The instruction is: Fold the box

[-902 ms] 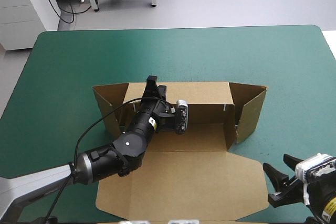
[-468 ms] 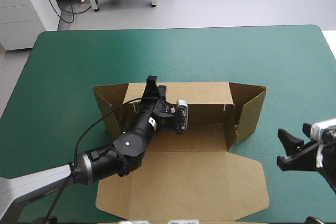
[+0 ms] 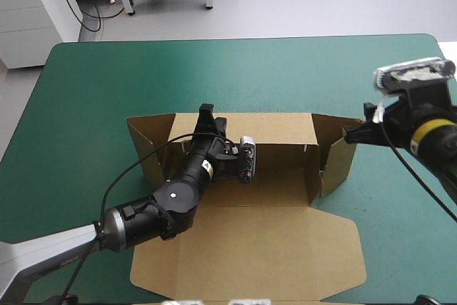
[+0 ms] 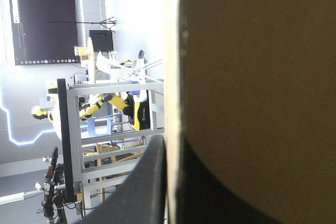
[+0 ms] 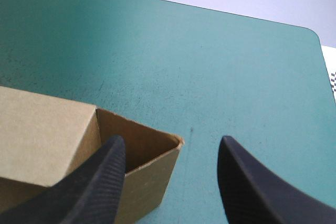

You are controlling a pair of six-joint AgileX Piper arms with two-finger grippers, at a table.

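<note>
The brown box (image 3: 271, 248) lies mid-table with its lid flat toward the front, its back wall (image 3: 278, 130) raised and both side flaps standing. My left gripper (image 3: 206, 116) sits on the back wall's top edge, shut on the board. In the left wrist view the board (image 4: 262, 77) fills the right half, with the left gripper (image 4: 170, 148) pinching its edge. My right gripper (image 3: 355, 132) hovers open at the right flap (image 3: 339, 148). In the right wrist view the flap's far corner (image 5: 157, 153) stands between the spread fingers of the right gripper (image 5: 171, 142).
Teal-green cover (image 3: 285, 69) stretches from the box to the table's far edge. The table's right edge (image 3: 446, 69) runs close beside the right arm. The rounded far right corner (image 5: 312, 32) shows ahead of the right gripper.
The right gripper has travelled from the table's front right corner up and back to the right flap's far corner. The left arm and the box have stayed still.
</note>
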